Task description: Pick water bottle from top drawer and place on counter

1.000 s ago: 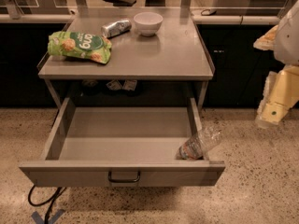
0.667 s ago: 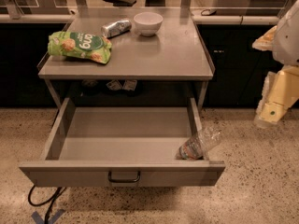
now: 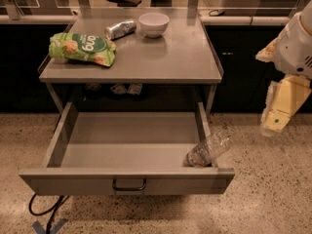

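Note:
The water bottle [image 3: 207, 149] is clear and crinkled. It lies on its side in the front right corner of the open top drawer [image 3: 126, 179], leaning on the drawer's right wall with one end sticking up over the edge. The counter [image 3: 165, 57] stands above the drawer. My gripper [image 3: 279, 112] hangs at the far right, pale yellow below the white arm. It is outside the drawer, to the right of the bottle and higher than it, and apart from it.
On the counter lie a green snack bag [image 3: 82, 48], a shiny silver can [image 3: 120, 29] and a white bowl [image 3: 153, 23]. A long pale ledge with dark fronts [image 3: 243, 20] runs behind. A black cable [image 3: 44, 209] lies on the speckled floor at front left.

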You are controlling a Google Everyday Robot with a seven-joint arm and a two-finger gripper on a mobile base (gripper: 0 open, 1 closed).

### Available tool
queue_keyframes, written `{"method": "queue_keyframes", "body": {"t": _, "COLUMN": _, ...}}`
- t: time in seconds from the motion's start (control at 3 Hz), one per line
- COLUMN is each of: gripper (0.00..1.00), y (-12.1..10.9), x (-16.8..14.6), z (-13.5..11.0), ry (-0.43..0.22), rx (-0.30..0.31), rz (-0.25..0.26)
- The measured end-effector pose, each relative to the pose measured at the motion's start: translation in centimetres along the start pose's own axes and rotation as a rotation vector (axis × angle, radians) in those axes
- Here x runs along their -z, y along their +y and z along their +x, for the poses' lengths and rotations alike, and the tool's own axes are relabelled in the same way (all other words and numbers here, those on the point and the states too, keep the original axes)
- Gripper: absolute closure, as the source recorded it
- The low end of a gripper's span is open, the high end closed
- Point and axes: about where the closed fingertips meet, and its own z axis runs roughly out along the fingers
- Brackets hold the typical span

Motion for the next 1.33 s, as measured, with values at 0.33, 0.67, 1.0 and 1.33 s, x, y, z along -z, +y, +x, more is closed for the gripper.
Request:
{"method": "queue_keyframes", "body": {"t": 0.33, "gripper": 0.0, "y": 0.2, "x": -1.7, "z": 0.4, "ry": -0.057, "rx": 0.003, "rz": -0.049}}
{"method": "queue_keyframes", "body": {"t": 0.67, "gripper": 0.0, "y": 2.5, "x": -8.1, "z": -0.1, "ry": -0.182, "rx": 0.012, "rz": -0.206}}
{"method": "queue_keyframes", "body": {"t": 1.0, "gripper": 0.0, "y": 5.8, "x": -14.2, "z": -1.5, "ry": -0.244, "rx": 0.031, "rz": -0.363}}
{"method": "queue_keyframes", "body": {"t": 1.33, "gripper": 0.0, "y": 8.5, "x": -18.4, "z": -3.5, "ry": -0.229, "rx": 0.066, "rz": -0.451}}
